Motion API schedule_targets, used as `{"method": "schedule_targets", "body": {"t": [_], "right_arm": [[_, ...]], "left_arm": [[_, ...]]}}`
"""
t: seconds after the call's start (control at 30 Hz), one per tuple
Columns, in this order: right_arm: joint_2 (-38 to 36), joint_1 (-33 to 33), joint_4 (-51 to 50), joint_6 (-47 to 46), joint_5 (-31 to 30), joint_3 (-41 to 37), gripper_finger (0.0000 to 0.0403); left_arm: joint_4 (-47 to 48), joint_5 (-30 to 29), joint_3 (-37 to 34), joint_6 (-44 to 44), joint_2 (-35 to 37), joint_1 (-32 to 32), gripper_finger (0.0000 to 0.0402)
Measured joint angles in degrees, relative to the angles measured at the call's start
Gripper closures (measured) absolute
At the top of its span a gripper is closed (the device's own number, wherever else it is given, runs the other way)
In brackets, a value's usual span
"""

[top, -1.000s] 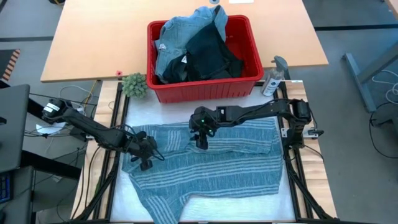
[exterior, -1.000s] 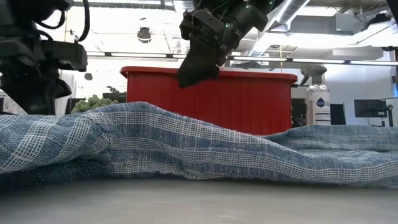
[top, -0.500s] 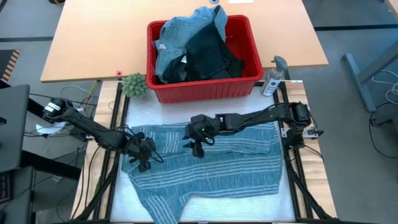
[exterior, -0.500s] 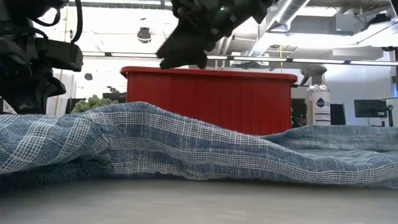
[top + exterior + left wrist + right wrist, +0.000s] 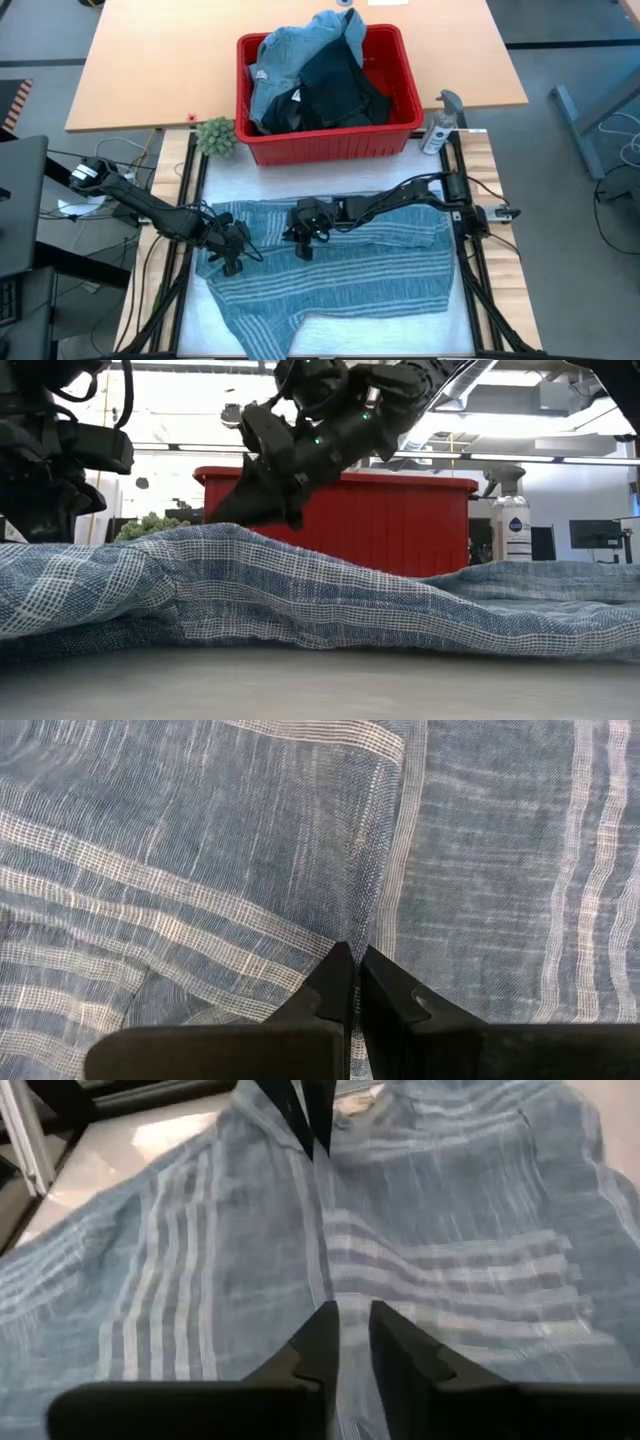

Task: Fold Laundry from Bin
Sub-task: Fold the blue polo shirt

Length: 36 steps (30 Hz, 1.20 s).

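The blue-grey white-striped shirt [image 5: 330, 275] lies spread over the near half of the table, rumpled into low ridges [image 5: 300, 590]. My left gripper [image 5: 232, 260] is shut on the shirt's left part. My right gripper [image 5: 303, 246] reaches in from the right, slanting down, and is closing in the air above the shirt. The red bin [image 5: 330, 146] stands at the far side. It holds more laundry: a light blue piece [image 5: 290, 50] and dark garments [image 5: 340, 85]. My left gripper pinches the shirt between its two fingertips at a stitched edge [image 5: 385, 920], coming steeply from above. The cloth around it lies slack on the table. One layer or several, I cannot tell. My right gripper has nothing between its fingertips [image 5: 322, 1330]. The fingers slant down from the table's right side. They are above the cloth, which rests on the table.
A spray bottle [image 5: 440, 125] stands right of the bin, and a small green plant [image 5: 215, 136] stands to its left. Black frame rails [image 5: 470, 260] run along both sides of the white work mat. A wooden table [image 5: 150, 70] extends beyond the bin.
My right gripper has come down above the shirt and moved toward the table's left and near edges. It has tipped more toward level, stayed above the shirt, and its fingers have drawn together. The shirt has stayed in place.
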<state>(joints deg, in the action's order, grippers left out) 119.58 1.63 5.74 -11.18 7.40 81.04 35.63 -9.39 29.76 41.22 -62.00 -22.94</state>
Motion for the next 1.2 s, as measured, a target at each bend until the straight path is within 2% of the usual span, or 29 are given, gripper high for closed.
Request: {"method": "schedule_targets", "body": {"t": [0.33,0.7,0.9,1.03,1.2], "right_arm": [[3.82,0.50,1.13,0.48,0.02,0.15,0.0382],[5.45,2.20,-0.06,0.10,1.07,0.08,0.0365],[5.45,2.08,-0.20,0.53,1.07,0.08,0.0380],[5.43,2.08,-0.17,0.69,1.54,0.08,0.0373],[5.05,2.31,-0.76,0.98,7.80,0.08,0.0364]], "left_arm": [[-0.43,-0.01,0.00,0.05,0.02,0.00,0.0401],[-0.92,1.02,0.00,-2.08,0.02,0.01,0.0393],[-0.82,6.74,0.00,-3.47,0.02,0.01,0.0332],[-0.45,6.99,0.00,-2.12,0.02,0.01,0.0272],[2.59,7.11,0.00,3.84,0.02,0.01,0.0214]]}}
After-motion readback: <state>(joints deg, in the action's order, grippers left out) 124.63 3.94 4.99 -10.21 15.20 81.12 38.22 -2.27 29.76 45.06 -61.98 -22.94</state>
